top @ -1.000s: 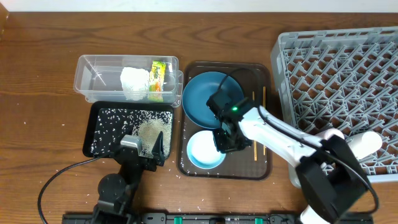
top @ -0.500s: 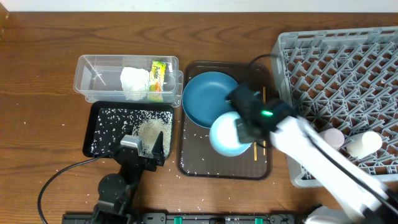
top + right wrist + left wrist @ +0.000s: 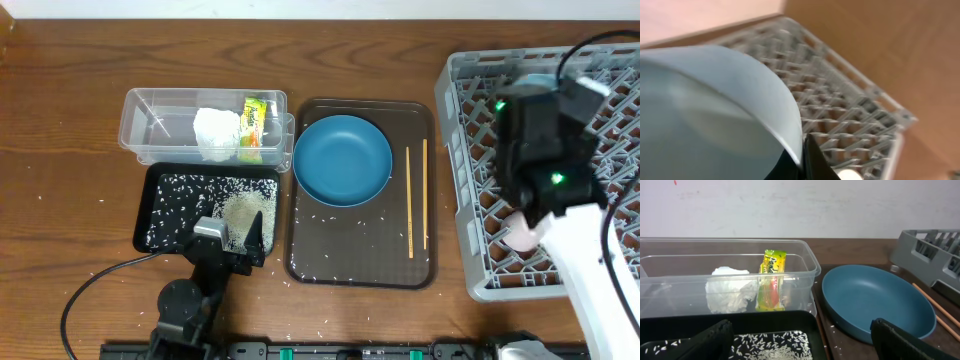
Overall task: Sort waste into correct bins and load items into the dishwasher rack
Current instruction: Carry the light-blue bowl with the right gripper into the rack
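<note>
Right fingers [image 3: 820, 168] on light-blue dish [image 3: 715, 115] rim

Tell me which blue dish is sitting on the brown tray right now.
The large deep-blue bowl, at the brown tray's top left. The small light-blue dish is clamped in the right gripper above the dishwasher rack.

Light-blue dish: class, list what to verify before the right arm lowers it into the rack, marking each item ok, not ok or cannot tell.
1. Grip on the light-blue dish: ok, the right gripper has its jaws on the rim.
2. Dish above the rack: ok, lattice shows behind it.
3. Landing spot free: cannot tell, the dish hides it; a pinkish cup lies in the rack.
4. Clearance of left gripper: ok, open over the black tray.
5. Loading of blue bowl and chopsticks: not ok, both on the brown tray.
</note>
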You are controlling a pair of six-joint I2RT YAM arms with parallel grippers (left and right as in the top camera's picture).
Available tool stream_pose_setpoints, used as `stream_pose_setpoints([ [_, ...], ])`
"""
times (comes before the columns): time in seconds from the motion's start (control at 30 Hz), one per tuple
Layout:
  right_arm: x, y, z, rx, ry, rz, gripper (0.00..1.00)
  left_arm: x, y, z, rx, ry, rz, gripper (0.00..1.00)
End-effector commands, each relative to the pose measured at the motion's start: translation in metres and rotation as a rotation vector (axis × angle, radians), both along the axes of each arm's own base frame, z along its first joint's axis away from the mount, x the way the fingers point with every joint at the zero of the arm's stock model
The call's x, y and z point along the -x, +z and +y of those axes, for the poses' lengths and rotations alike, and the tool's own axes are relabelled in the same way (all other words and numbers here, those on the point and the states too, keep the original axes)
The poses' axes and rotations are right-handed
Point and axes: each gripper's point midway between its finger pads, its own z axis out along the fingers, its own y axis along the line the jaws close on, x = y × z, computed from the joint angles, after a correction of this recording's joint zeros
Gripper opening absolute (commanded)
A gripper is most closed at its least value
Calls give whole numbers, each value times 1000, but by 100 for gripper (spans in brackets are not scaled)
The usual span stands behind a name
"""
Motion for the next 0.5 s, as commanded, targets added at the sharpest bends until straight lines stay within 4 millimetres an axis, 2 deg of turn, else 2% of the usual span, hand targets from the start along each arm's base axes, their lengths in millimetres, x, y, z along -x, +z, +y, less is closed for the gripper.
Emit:
stream_pose_setpoints([
  [0.0,2,-8,-38,133,-131,107,1,0,-15,1,1,8,35,90],
  [0.13,-4,-28,-66,211,-249,170,1,0,-15,1,1,7,35,90],
  [0.23,-14,-43,-78,258,-279,220,1,0,-15,1,1,7,35,90],
  [0.47,-43,-91,-80,321,-216,398,1,-1,-15,1,1,8,35,90],
])
